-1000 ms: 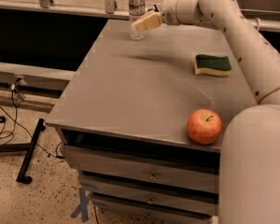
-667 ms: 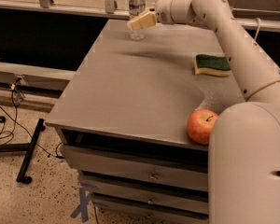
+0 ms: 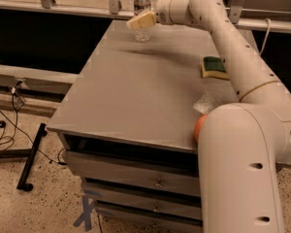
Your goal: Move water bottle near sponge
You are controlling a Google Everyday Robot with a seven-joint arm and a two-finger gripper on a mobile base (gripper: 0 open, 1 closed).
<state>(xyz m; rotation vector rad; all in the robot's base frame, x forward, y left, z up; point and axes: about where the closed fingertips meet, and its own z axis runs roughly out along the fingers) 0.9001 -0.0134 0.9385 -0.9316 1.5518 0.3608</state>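
The water bottle [image 3: 142, 4], clear with a pale label, stands upright at the far left corner of the grey table [image 3: 136, 91]. My gripper [image 3: 140, 21] reaches across the far edge and sits right in front of the bottle's lower half, covering part of it. The sponge [image 3: 214, 67], dark green on top with a yellow body, lies flat near the table's right edge, well to the right of the bottle and closer to me.
An apple [image 3: 198, 128] at the near right of the table is mostly hidden behind my arm's lower segment [image 3: 242, 169]. Drawers [image 3: 136, 171] sit under the tabletop. A metal rail [image 3: 63, 6] runs behind the table. Cables [image 3: 9, 125] lie on the floor at left.
My gripper has shifted left and now overlaps the bottle. My arm's lower segment has swung in and now hides most of the apple. Bottle and sponge have not moved.
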